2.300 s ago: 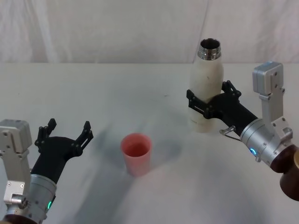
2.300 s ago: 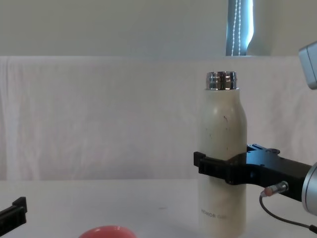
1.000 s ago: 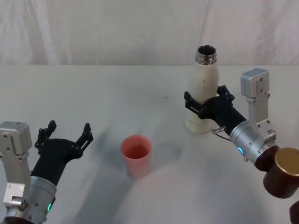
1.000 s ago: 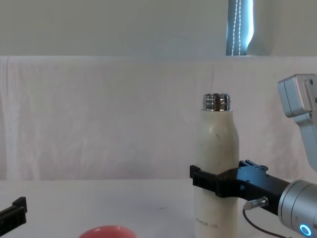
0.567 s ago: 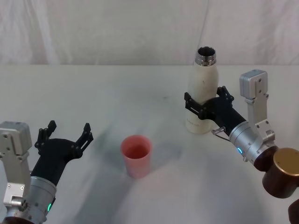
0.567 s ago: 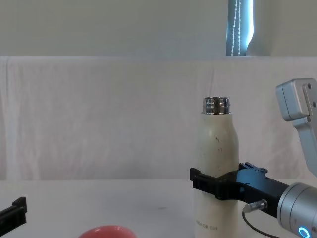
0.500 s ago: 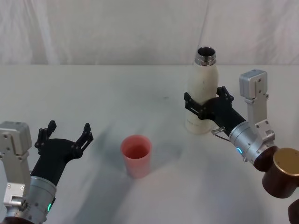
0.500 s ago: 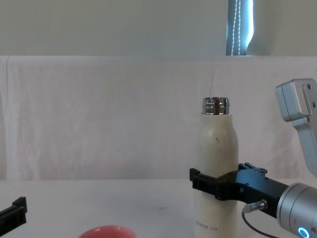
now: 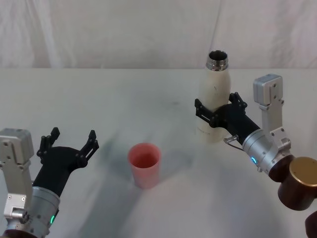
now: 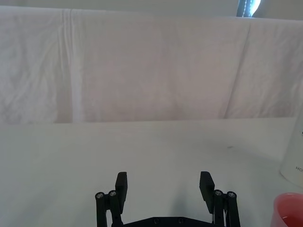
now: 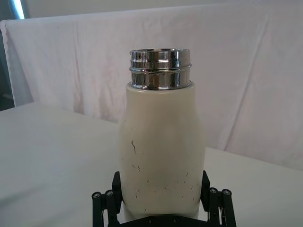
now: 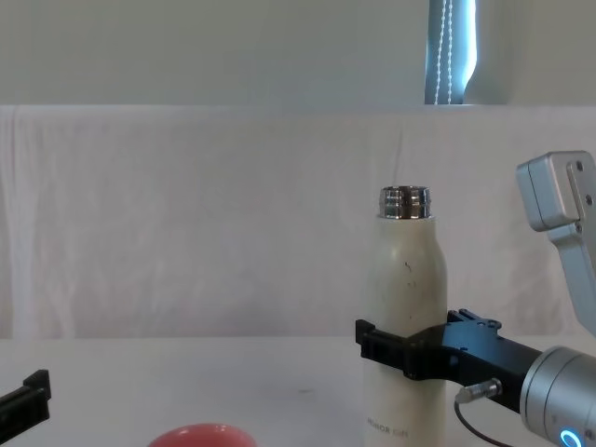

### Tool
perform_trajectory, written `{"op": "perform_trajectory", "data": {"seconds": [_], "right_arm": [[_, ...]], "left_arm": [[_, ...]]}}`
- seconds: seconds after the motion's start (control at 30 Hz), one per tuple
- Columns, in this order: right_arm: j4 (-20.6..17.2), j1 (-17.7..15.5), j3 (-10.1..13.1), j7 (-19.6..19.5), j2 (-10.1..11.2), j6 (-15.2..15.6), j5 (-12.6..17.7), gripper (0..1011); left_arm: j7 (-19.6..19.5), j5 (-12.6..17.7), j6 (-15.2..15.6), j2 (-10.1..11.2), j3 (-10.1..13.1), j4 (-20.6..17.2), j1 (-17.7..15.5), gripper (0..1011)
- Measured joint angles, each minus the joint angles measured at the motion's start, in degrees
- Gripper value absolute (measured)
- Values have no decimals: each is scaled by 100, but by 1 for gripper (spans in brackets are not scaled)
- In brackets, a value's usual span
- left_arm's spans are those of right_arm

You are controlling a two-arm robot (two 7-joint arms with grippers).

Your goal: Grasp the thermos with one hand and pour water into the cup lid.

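Thermos (image 9: 214,101) lower in right gripper (image 9: 216,113)

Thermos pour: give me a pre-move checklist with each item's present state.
1. Right pincer clamped around the thermos body: ok, fingers on both sides in the right wrist view.
2. Thermos neck uncapped: ok, open steel mouth in the head view.
3. Thermos upright before tilting: ok.
4. Cup lid upright, mouth up: ok.
5. Thermos mouth above the cup lid: not ok, the cup lid stands apart, toward the robot's left and nearer.
6. Left pincer away from the cup lid: ok, open and parked to its left.
7. Water inside the thermos: cannot tell.
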Motion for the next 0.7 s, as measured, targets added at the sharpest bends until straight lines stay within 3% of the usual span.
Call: {"op": "perform_trajectory", "data": {"seconds": [0.47,0.7], "right_arm": [[-5,-5,-3,23,3,38,31,947],[-6,-13,3,27,6,68,51,1001]], "left_arm": [[0,0,0,0,0,0,0,1001],[0,0,0,0,0,0,0,1001]]}}
